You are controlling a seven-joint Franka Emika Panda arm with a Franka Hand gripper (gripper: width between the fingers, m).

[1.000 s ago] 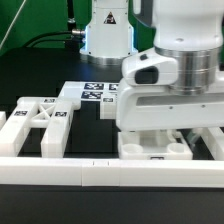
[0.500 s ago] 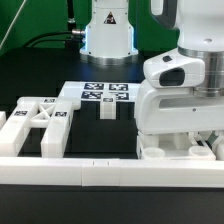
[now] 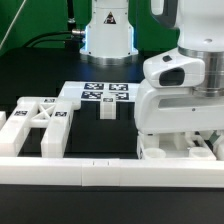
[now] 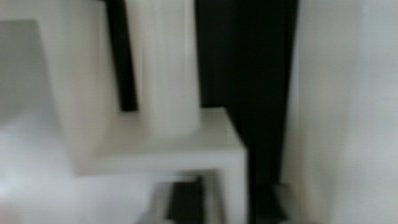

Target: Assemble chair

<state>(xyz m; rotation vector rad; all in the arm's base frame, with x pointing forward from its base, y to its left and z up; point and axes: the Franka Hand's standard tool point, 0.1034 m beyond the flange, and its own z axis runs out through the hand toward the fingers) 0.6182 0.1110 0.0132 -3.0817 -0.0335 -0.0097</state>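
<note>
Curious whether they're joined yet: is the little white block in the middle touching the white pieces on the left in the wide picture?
Apart. The exterior view shows black table between the little white block and the white pieces.

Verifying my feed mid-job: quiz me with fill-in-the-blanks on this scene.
The robot's hand hangs on the exterior view's ___ side. The chunky matte-white plastic chair piece with triangular cut-outs lies on its ___ side. The thin flat white marker board carries black-and-white square ___.
Missing: right; left; tags.

Bare table (image 3: 100,136) along front rail (image 3: 100,166); chair pieces (image 3: 35,125) block the exterior view's left
</note>
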